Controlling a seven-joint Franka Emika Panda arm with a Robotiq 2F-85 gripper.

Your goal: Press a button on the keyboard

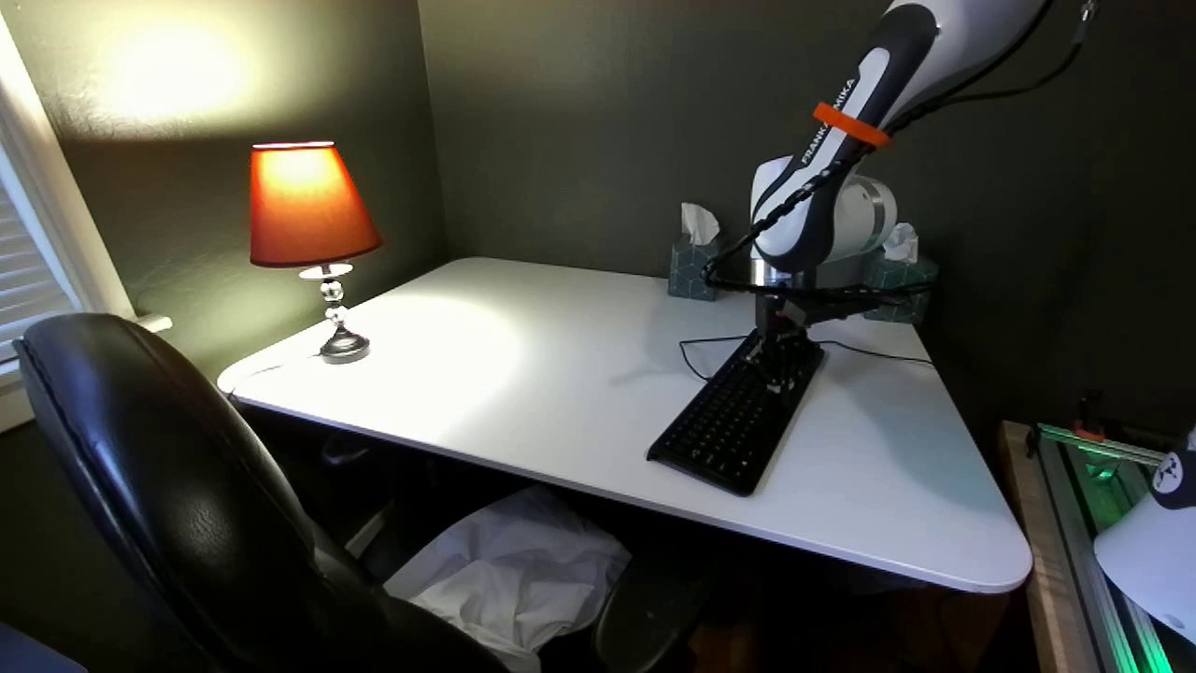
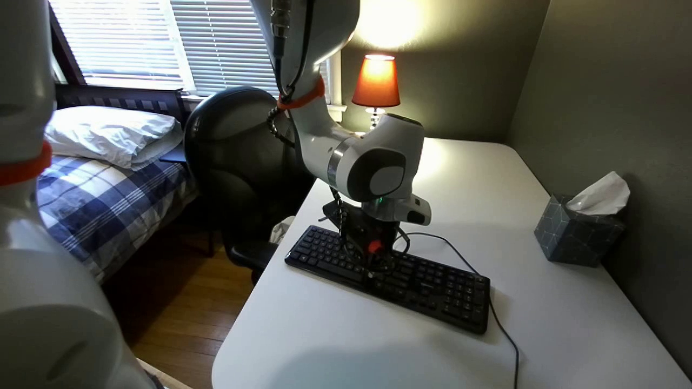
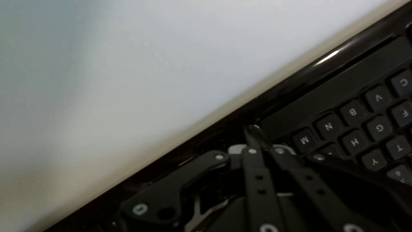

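Note:
The black keyboard (image 1: 715, 435) lies flat on the white desk. It also shows in an exterior view (image 2: 443, 289), with a thin dark cable (image 2: 506, 332) beside it. My gripper (image 1: 777, 381) points down over the keyboard's middle part. In the wrist view my gripper (image 3: 256, 132) has its fingertips together with nothing seen between them. The tips are at the end of the space bar (image 3: 322, 93), near the M key (image 3: 304, 140) and the keyboard's edge. I cannot tell whether they touch the keys. The gripper hides part of the keyboard.
A tissue box (image 1: 691, 271) stands at the desk's back, and a second tissue box (image 1: 902, 288) is behind the arm. A red lamp (image 1: 308, 210) stands at the far end of the desk (image 1: 523, 374). A black chair (image 1: 177, 467) is at the desk's side.

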